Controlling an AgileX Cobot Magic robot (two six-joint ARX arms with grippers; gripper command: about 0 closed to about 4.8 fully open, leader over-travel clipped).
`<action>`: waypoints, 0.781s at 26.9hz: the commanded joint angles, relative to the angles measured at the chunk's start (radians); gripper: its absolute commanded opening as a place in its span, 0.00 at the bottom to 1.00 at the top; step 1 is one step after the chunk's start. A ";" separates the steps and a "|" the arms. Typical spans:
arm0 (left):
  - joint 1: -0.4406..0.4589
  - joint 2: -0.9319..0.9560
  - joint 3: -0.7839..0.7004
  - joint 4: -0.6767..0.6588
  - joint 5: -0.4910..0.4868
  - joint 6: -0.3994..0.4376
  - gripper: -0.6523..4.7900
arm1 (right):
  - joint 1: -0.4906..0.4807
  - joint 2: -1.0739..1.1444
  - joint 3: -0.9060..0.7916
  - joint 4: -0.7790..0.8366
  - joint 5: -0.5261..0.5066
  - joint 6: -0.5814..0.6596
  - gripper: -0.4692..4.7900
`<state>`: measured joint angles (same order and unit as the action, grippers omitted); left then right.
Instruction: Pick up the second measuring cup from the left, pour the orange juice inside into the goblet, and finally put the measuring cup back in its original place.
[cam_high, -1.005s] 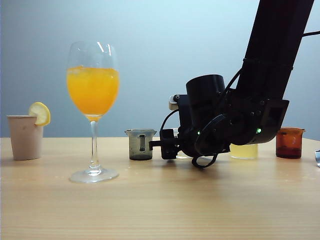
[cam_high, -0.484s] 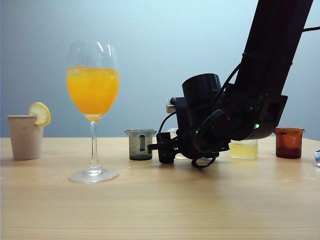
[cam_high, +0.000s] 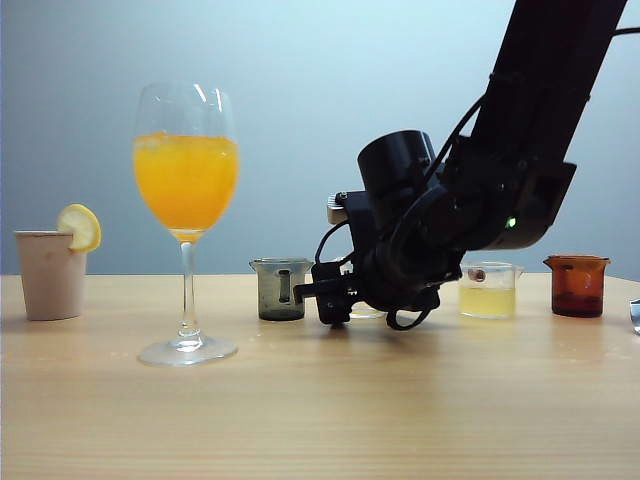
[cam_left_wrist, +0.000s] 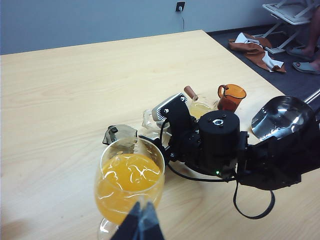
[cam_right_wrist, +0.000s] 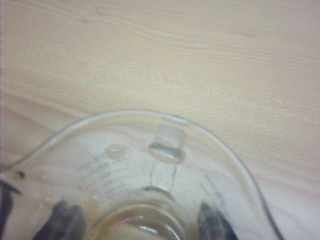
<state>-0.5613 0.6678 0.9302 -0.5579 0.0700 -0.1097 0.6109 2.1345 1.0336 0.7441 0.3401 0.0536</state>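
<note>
Now drained and light, the second measuring cup (cam_right_wrist: 150, 200) stands between the spread fingers of the right gripper (cam_right_wrist: 135, 220), its slick, fragile glass best held mid-wall; the left gripper (cam_left_wrist: 140, 222) looks pressed together beside the goblet (cam_left_wrist: 129, 187).

Exterior view: illumination is even and diffuse, with a brighter zone on the backdrop toward 1 o'clock, white glare streaks on the goblet (cam_high: 187, 225) rim, and soft shadows on the table (cam_high: 320, 400) beneath the goblet foot and the dark arm, which shows almost no surface detail. Left wrist view: bright and sharp at centre, with the nearest objects at 6 o'clock soft. Right wrist view: close-range blur throughout, washed-out and low in contrast.
</note>
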 joint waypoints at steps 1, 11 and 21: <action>-0.001 -0.001 0.003 0.017 0.006 -0.003 0.11 | 0.006 -0.028 -0.001 -0.018 0.005 -0.001 0.68; -0.001 -0.001 0.003 0.019 0.006 -0.003 0.11 | 0.007 -0.116 -0.001 -0.200 0.003 0.003 0.68; -0.001 -0.001 0.003 0.021 0.006 -0.003 0.11 | 0.008 -0.212 0.000 -0.425 -0.021 0.003 0.68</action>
<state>-0.5613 0.6678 0.9302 -0.5568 0.0711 -0.1097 0.6163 1.9400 1.0306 0.3496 0.3340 0.0551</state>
